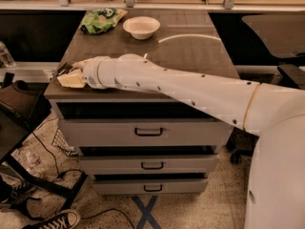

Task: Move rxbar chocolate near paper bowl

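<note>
A white robot arm reaches across a dark tabletop. Its claw sits at the front left corner, touching the dark bar; its grip cannot be told. The bowl stands well apart at the back, near a green bag.

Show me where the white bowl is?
The paper bowl sits far back on the cabinet top, right of the green bag; the end effector is at the near-left corner.

rxbar chocolate nr gripper, front; paper bowl rear.
</note>
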{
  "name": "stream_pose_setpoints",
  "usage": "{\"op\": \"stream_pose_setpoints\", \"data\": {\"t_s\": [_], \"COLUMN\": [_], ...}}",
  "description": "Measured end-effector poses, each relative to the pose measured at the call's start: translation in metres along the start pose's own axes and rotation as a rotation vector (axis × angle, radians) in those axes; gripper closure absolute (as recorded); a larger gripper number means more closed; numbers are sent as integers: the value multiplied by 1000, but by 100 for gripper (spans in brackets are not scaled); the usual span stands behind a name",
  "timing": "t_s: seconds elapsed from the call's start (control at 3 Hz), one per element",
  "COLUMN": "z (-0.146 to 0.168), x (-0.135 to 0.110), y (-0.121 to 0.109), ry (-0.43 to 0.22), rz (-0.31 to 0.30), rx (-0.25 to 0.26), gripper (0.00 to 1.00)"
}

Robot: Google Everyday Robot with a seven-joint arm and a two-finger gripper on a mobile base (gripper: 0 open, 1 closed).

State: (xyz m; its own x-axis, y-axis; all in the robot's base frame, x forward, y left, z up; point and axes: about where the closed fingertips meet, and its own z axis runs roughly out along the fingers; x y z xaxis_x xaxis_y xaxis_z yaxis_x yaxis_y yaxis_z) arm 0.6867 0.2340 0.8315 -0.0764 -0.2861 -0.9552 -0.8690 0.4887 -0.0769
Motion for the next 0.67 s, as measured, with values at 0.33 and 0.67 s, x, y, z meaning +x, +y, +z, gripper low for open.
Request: {"op": "stream_pose_setpoints", "data": {"t_s": [0.33, 0.67], "z": [0, -2], "x": [0, -2], "y": [0, 2], "ry": [0, -1], "rz": [0, 7], "rx": [0, -11], "gripper": [10, 0]}}
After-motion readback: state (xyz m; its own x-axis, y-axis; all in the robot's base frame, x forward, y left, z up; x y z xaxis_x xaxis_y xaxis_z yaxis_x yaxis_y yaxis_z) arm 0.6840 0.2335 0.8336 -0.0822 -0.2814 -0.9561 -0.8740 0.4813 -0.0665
